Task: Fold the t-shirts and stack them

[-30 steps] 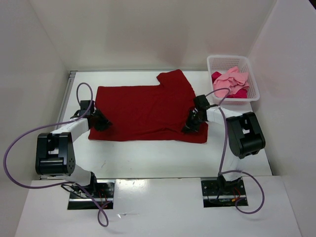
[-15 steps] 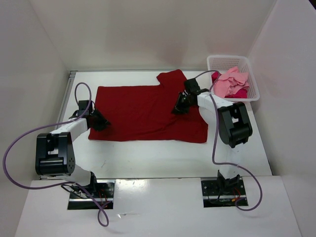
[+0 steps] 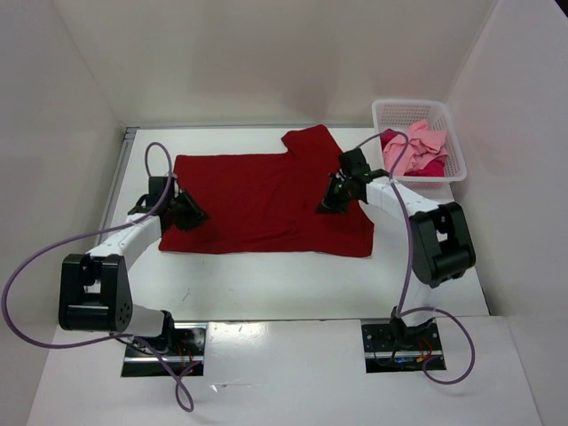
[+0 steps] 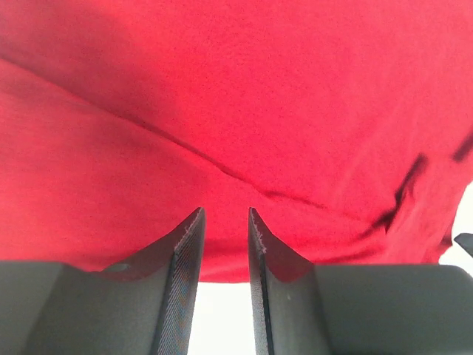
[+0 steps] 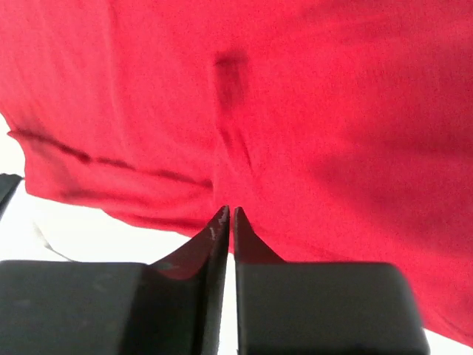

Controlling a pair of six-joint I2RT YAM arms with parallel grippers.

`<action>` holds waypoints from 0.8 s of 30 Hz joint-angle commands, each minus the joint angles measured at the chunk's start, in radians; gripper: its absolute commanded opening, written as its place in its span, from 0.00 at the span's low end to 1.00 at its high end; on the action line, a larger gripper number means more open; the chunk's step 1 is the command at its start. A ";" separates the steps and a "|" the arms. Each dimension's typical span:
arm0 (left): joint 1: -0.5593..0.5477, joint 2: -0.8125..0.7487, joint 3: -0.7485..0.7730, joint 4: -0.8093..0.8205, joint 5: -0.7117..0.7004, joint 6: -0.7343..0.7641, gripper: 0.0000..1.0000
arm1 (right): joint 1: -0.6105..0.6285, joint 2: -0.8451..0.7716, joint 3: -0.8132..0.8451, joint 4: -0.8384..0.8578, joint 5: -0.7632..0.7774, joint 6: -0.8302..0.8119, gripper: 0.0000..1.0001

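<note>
A dark red t-shirt lies spread flat on the white table. My left gripper is at its left edge; in the left wrist view its jaws stand open, the tips over the shirt's hem, with nothing between them. My right gripper hovers above the shirt below the right sleeve. Its jaws are closed to a thin slit above the red cloth, and a crease runs up from the tips. A light pink t-shirt and a crimson-pink one lie crumpled in the basket.
The white mesh basket stands at the back right corner, just behind my right arm. White walls close in the table on the left, back and right. Purple cables loop from both arms.
My right gripper left the shirt's lower right area, swung up toward the sleeve, then settled slightly back, and its jaws closed. My left gripper crept a little right onto the hem.
</note>
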 commanded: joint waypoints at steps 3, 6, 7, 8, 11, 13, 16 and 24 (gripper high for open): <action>-0.142 -0.002 0.025 -0.005 -0.011 -0.007 0.37 | 0.013 -0.073 -0.184 0.036 0.024 0.007 0.00; -0.195 0.064 0.034 0.015 0.009 -0.030 0.37 | 0.013 -0.049 -0.222 0.055 0.061 0.016 0.00; -0.195 0.094 0.023 0.027 0.018 -0.030 0.37 | 0.013 -0.048 -0.222 0.055 0.073 0.016 0.00; -0.195 0.105 0.013 0.027 0.018 -0.030 0.37 | 0.013 -0.033 -0.235 0.055 0.105 0.016 0.00; -0.175 0.115 -0.030 0.018 0.018 -0.021 0.37 | 0.013 -0.021 -0.275 0.046 0.118 0.026 0.00; -0.123 0.115 -0.063 0.018 0.055 -0.030 0.37 | 0.013 -0.021 -0.310 0.046 0.103 0.036 0.00; -0.081 0.115 -0.104 -0.011 0.092 -0.030 0.37 | 0.022 -0.060 -0.407 0.046 0.084 0.064 0.00; 0.050 -0.017 -0.204 -0.118 0.083 -0.050 0.35 | 0.044 -0.225 -0.513 -0.029 0.089 0.127 0.00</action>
